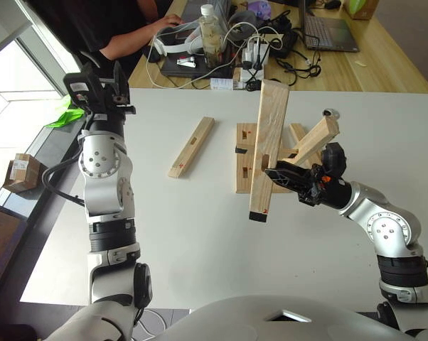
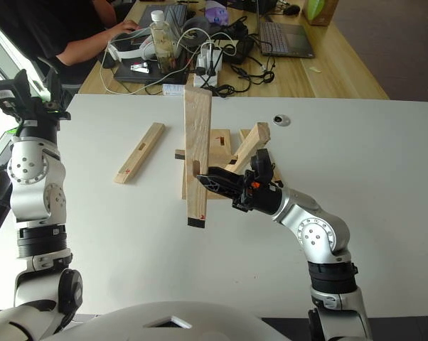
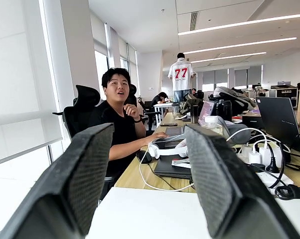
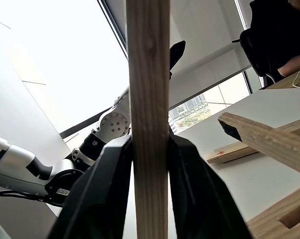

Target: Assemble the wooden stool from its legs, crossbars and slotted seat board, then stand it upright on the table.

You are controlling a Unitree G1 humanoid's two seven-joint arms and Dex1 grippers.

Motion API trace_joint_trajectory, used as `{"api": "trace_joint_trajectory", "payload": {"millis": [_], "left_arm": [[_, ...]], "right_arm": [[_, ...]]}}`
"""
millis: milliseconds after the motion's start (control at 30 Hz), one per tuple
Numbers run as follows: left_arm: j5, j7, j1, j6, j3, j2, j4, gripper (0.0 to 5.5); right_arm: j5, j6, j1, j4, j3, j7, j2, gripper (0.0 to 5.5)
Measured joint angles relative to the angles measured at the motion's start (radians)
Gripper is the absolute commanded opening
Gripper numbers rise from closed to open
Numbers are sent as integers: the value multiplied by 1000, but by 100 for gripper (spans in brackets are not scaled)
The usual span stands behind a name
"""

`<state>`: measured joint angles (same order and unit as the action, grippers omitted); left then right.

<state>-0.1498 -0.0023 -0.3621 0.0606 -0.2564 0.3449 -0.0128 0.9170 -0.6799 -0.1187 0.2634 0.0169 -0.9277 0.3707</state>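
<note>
Pinched a wooden leg (image 1: 271,121) upright at centre frame with the right gripper (image 1: 271,172), just in front of the slotted seat board (image 1: 242,181) lying flat. Held the left gripper (image 1: 105,71) spread and empty at upper left. Judged mid-fitting of that leg; needed next to line its end with a slot.

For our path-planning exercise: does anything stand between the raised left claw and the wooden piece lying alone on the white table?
Nothing visible does. The open left claw hangs near the far left corner of the table, and only bare tabletop lies between it and the lone wooden piece.
</note>
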Motion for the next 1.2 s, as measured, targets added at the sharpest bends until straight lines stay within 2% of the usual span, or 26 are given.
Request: {"api": "trace_joint_trajectory", "payload": {"millis": [833,1033,1200], "left_arm": [[50,-1,-33,12,5,-25,35,254],[181,34,-189,-151,29,39,153,254],[249,62,-191,-239,37,39,157,254]], "right_arm": [[-41,49,-12,-26,-10,49,-51,96],[-54,68,-14,-36,-10,59,-64,96],[-67,85,-18,-43,-10,71,-85,96]]}}
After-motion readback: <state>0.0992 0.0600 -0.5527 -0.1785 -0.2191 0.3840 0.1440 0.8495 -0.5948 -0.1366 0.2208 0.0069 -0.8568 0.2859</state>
